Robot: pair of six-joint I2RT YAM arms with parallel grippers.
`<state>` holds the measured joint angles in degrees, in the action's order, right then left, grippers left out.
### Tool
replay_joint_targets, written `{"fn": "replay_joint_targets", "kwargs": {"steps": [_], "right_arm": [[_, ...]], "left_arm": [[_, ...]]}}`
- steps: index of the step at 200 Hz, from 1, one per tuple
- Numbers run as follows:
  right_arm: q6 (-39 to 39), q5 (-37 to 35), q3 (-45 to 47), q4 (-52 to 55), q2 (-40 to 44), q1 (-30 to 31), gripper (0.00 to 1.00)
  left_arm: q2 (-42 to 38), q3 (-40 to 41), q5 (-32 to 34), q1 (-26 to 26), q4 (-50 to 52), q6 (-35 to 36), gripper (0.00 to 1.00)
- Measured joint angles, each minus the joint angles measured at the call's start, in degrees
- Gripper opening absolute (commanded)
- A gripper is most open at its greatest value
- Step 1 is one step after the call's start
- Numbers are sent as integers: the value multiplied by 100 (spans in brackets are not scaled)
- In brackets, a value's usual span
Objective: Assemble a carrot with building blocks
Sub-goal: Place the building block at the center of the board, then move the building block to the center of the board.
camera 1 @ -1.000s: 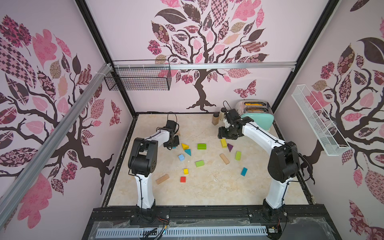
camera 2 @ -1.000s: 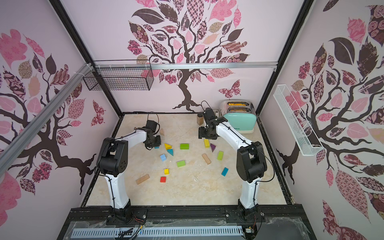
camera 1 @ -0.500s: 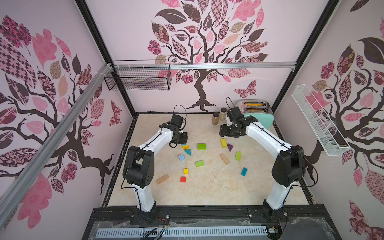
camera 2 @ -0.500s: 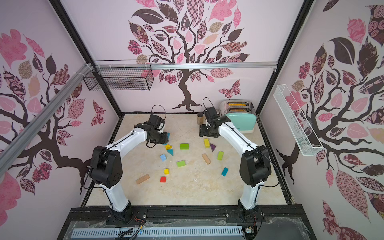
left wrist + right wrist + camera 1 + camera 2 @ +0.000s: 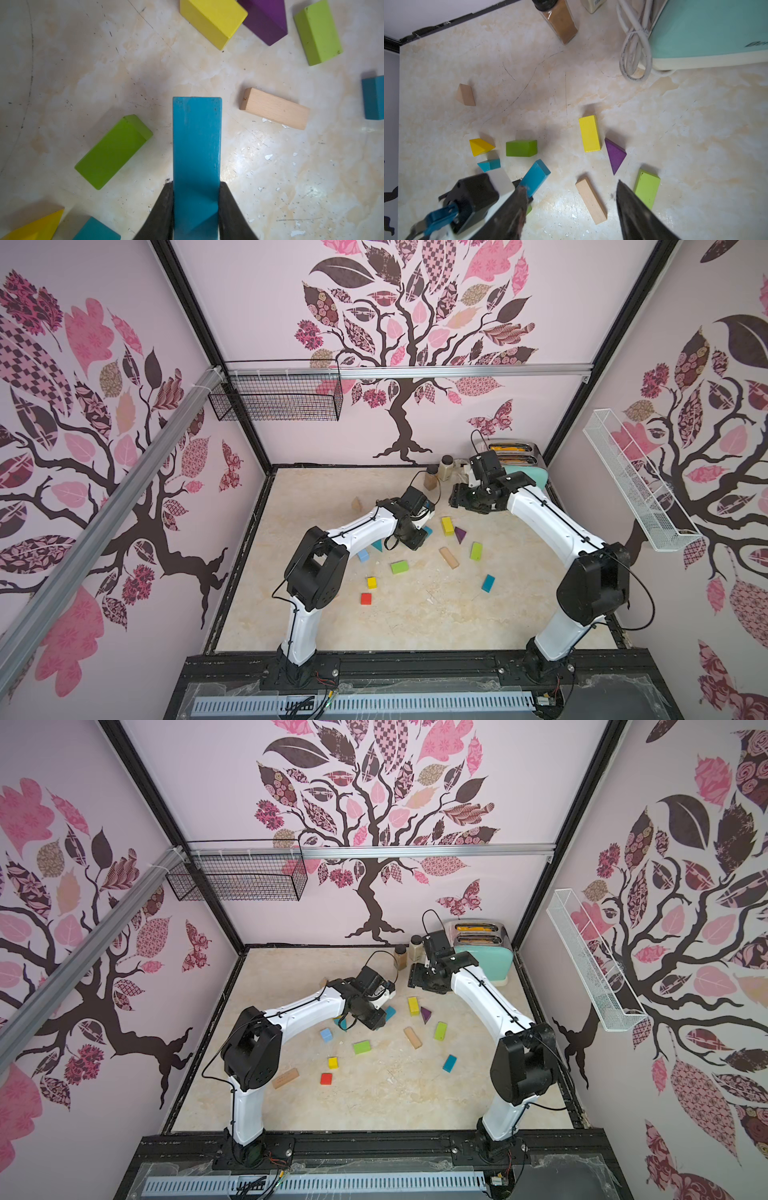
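My left gripper (image 5: 196, 182) is shut on a teal-blue bar (image 5: 197, 145), which sticks out ahead of the fingers a little above the table. In both top views this gripper (image 5: 419, 537) hangs among the building blocks at mid-table. Near it lie a green bar (image 5: 113, 151), a tan bar (image 5: 274, 108), a yellow bar (image 5: 447, 525), a purple wedge (image 5: 460, 534) and a light green bar (image 5: 476, 551). My right gripper (image 5: 572, 186) is open and holds nothing. It hovers (image 5: 457, 502) behind the yellow bar, and the tan bar (image 5: 590, 200) shows between its fingers.
Further blocks lie scattered: a teal bar (image 5: 488, 583), yellow cube (image 5: 371, 582), red cube (image 5: 365, 598), light blue cube (image 5: 363, 555), tan wedge (image 5: 356, 504) and another tan bar (image 5: 285, 1078). Two spice jars (image 5: 430, 479) and a mint toaster (image 5: 523, 464) with a coiled cord (image 5: 635, 47) stand at the back right.
My left arm has swung from the left side of the table to the right, into the middle of the blocks, still shut. The right gripper has barely moved.
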<state>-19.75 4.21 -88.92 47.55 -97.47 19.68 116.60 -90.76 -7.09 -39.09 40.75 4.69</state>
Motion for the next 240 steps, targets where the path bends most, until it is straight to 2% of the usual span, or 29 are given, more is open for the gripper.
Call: {"fn": "replay_joint_targets", "kwargs": {"steps": [60,75,93,116,155,190,221,224,228,240], "right_arm": [[-46,179,262,-44,2,0,70],[-46,208,286,-44,2,0,71],[-42,221,289,-48,4,0,73],[-31,221,289,-48,4,0,79],[31,214,363,-55,4,0,88],[133,221,365,-42,2,0,93],[249,448,323,-59,-109,17,99],[284,472,308,-57,-142,26,99],[302,494,291,-63,-203,48,99],[435,514,184,-61,-452,170,99]], "left_arm": [[610,-376,74,-133,-186,529,27],[748,-433,79,-149,-219,599,38],[872,-444,98,-146,-232,664,45],[953,-461,149,-144,-260,708,62],[931,-468,236,-136,-280,651,73],[212,-13,271,24,-291,306,79],[-933,382,245,564,-212,-181,84],[-1043,433,249,619,-208,-227,87],[-1198,522,240,708,-212,-293,97],[-1670,813,223,984,-192,-498,98]]}}
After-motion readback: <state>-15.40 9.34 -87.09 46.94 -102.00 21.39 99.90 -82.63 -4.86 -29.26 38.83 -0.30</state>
